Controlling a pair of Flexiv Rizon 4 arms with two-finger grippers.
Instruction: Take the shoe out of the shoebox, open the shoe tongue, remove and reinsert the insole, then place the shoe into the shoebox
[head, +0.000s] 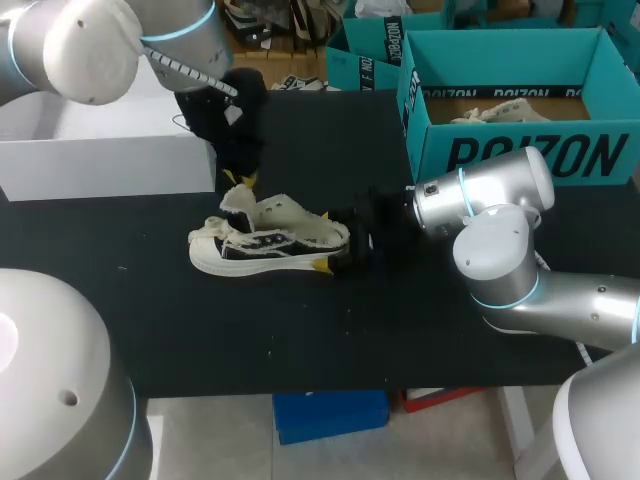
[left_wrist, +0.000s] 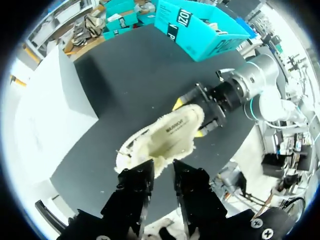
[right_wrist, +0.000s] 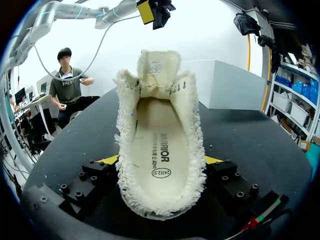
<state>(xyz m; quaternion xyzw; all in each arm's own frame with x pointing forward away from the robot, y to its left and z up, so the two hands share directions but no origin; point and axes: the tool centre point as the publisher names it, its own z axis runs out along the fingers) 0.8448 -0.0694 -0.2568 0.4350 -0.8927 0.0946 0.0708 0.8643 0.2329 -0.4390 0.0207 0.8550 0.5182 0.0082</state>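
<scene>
My right gripper is closest to me. It pinches the heel end of the shoe, with one yellow tip pressed on each side. The shoe sits on its sole on the black table, near the middle. Its toe points to my left and its heel points to my right. The shoe is fluffy and cream inside, and the insole lies flat in it. The tongue stands up at the front of the shoe. My left gripper hangs just above the tongue and toe. Its fingers are close together with a small gap between them, and they hold nothing. Farther back on my left is a white box. Farther back on my right is the open teal shoebox, well apart from the shoe.
</scene>
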